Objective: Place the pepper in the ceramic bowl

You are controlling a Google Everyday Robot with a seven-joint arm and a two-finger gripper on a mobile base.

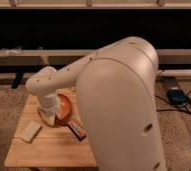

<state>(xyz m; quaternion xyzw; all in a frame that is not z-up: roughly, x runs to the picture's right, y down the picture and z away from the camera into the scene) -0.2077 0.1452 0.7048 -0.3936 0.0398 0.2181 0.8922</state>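
The tool (49,116) hangs at the bowl (64,106) on the tabletop (49,150). Whether it grips anything cannot be told. A packet (77,130) lies just beside the bowl.

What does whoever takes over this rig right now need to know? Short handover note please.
Tool: hidden behind the arm's wrist, which reaches down at the ceramic bowl on the left part of the wooden table; finger state can't be read.
Ceramic bowl: on the table, partly covered by the arm.
Pepper: not visible anywhere; whether it is held or already in the bowl can't be told.
Also on the table: a pale block at the left, a dark packet just in front of the bowl.
Done: arm brought over the bowl.
Left: confirm the pepper is in the bowl, then pull the arm clear.
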